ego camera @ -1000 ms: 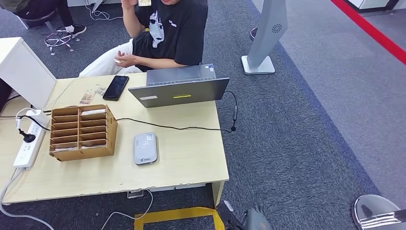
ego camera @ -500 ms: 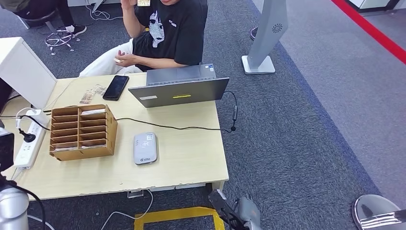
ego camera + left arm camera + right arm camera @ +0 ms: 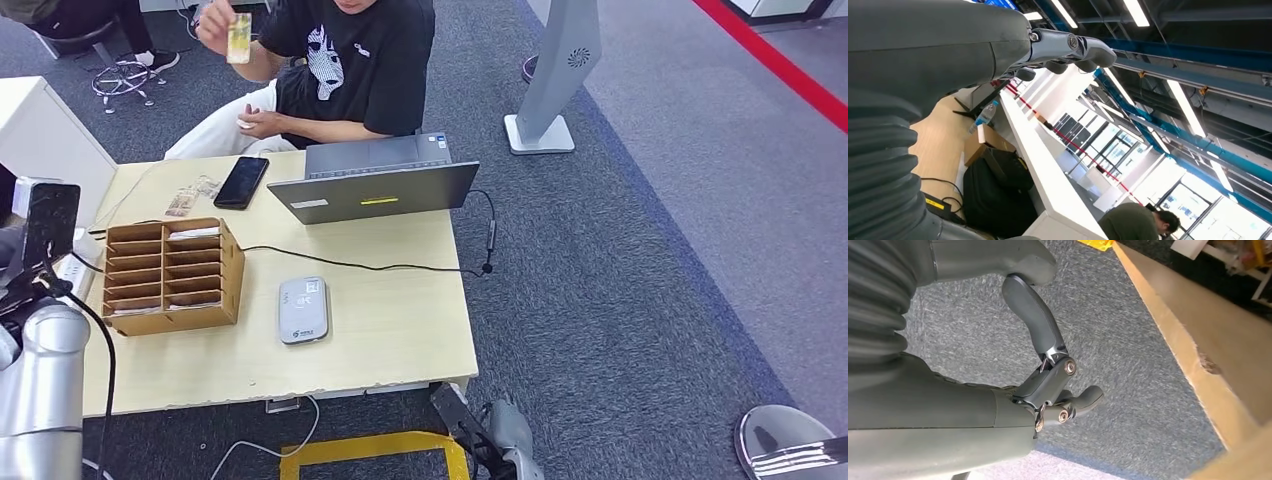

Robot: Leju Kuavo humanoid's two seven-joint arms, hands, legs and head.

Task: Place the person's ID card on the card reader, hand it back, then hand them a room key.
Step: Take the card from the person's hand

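Hanging low beside the table's near right corner, the right hand [image 3: 1048, 385] holds nothing, its dark fingers [image 3: 1035, 330] loosely apart over grey carpet. The left hand [image 3: 1068, 50] is raised above the desk's left end; its fingers [image 3: 1083, 47] curl a little around empty air, and the left wrist view looks up at ceiling lights. On the wooden table [image 3: 400, 330] the grey card reader [image 3: 303, 309] lies flat, just right of the slotted wooden key box [image 3: 170, 276]. Farther back sit an open laptop [image 3: 375, 185] and a black phone [image 3: 242, 182]. Beyond the table a seated person [image 3: 350, 70] holds the ID card [image 3: 238, 38] up in 1 raised hand.
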